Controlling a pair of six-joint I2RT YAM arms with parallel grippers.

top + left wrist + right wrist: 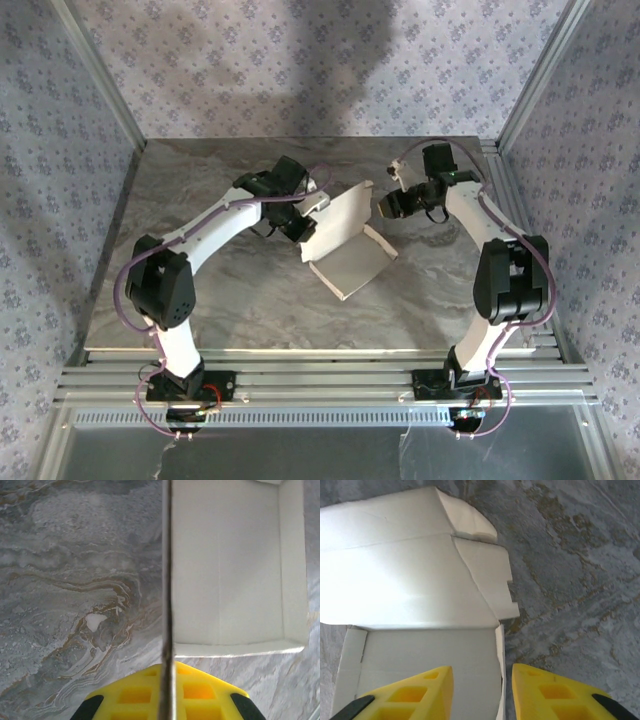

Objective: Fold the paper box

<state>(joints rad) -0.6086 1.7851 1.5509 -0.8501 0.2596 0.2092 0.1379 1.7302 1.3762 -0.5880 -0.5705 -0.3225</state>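
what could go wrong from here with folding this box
1. The left gripper is shut on just the thin edge of the raised panel of the paper box; a tug could crease it or let it slip off.
2. The right gripper stands open over the side wall; closing off-line may crush it instead of folding it.
3. The notched tab hangs loose and could snag.

A: How much of the paper box point(225, 570) shows past the left gripper point(166, 672)?

B: The panel pinched between its jaws is edge-on, a blurred strip, so both faces are hidden. The tray beyond the jaws runs off the top edge.

A: And ahead of the right gripper point(481, 675)?

B: Glare washes out the raised panel. The box is cut off at left and bottom, and both fingers point(415, 695) are cut off at the bottom.
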